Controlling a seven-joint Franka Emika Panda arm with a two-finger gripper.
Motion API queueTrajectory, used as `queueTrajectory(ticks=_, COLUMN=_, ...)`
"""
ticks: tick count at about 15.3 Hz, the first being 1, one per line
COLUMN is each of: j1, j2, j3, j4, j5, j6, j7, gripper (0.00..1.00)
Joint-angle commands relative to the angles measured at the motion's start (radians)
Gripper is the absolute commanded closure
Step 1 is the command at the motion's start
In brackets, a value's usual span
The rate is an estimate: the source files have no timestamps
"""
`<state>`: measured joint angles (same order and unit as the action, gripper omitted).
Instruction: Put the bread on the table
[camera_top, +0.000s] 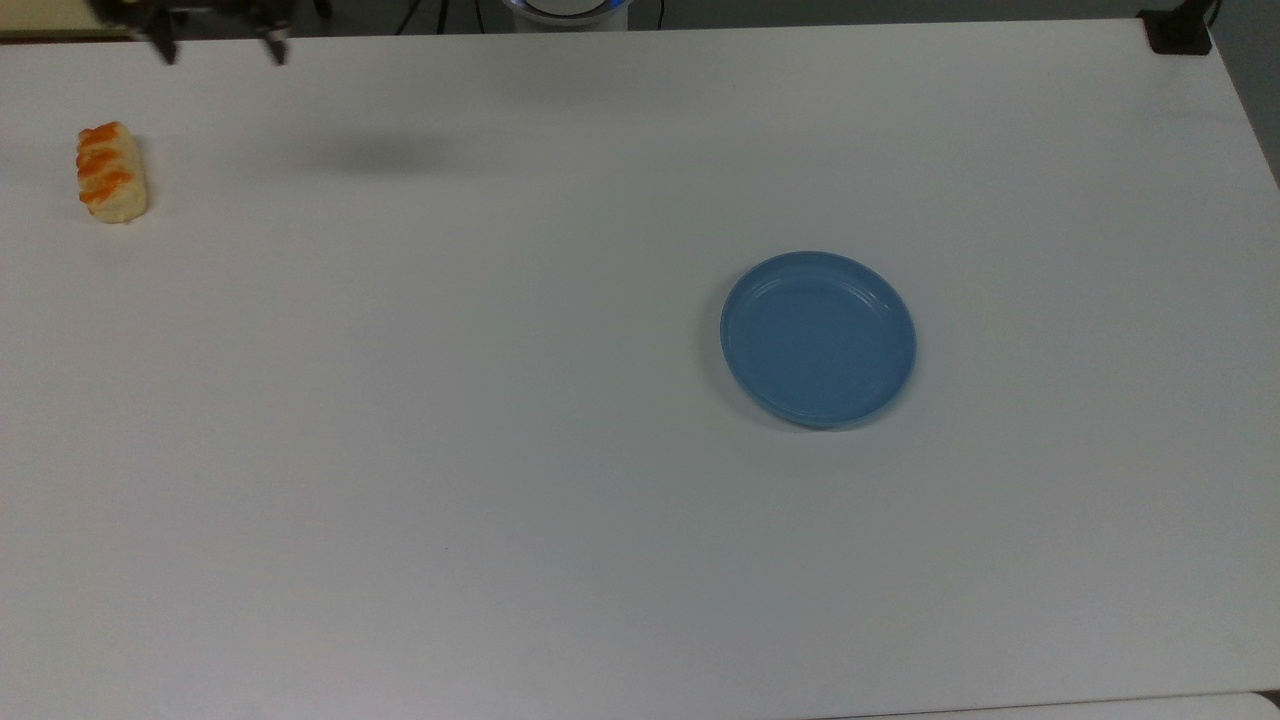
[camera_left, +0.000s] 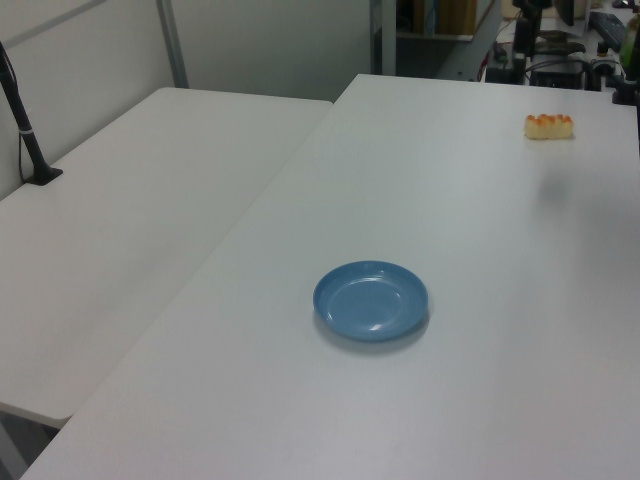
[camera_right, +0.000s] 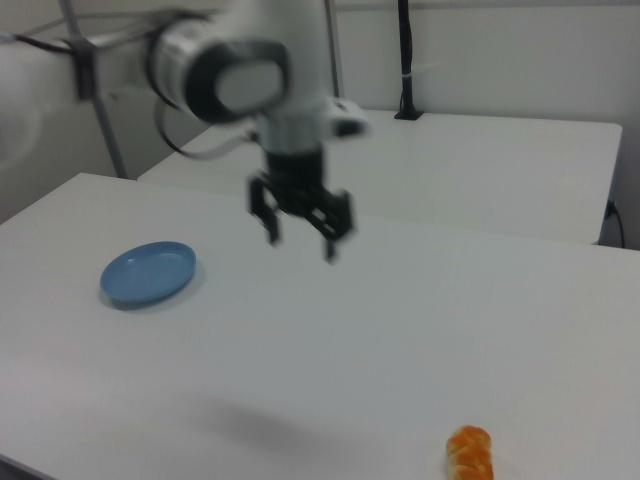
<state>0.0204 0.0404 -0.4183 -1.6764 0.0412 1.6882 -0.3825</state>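
Observation:
The bread (camera_top: 111, 172), a pale-yellow bun with orange-glazed bumps, lies alone on the white table (camera_top: 500, 400) near the top view's far left edge. It sits at the far right in the left view as the bread (camera_left: 549, 125), and at the bottom right in the right view as the bread (camera_right: 471, 452). My gripper (camera_right: 300, 236) hangs open and empty high above the table, well clear of the bread. Its two dark fingertips (camera_top: 163, 48) poke in at the top view's upper left, above and right of the bun.
A round blue plate (camera_top: 818, 338) sits empty right of the table's middle in the top view. A second white table (camera_left: 130, 230) adjoins on the left view's left. A black post base (camera_top: 1180, 30) stands at the top view's far right corner.

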Motion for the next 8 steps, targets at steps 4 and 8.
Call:
queueTrajectory(ticks=4, j1=0.045, j2=-0.028, j3=0.367, j4=0.052, j5=-0.073, j6=-0.133, j7=0.361, gripper=0.00)
queueTrajectory(ticks=8, j1=0.128, j2=-0.030, j3=0.368, j4=0.050, j5=-0.072, j6=-0.133, j7=0.464, gripper=0.00)
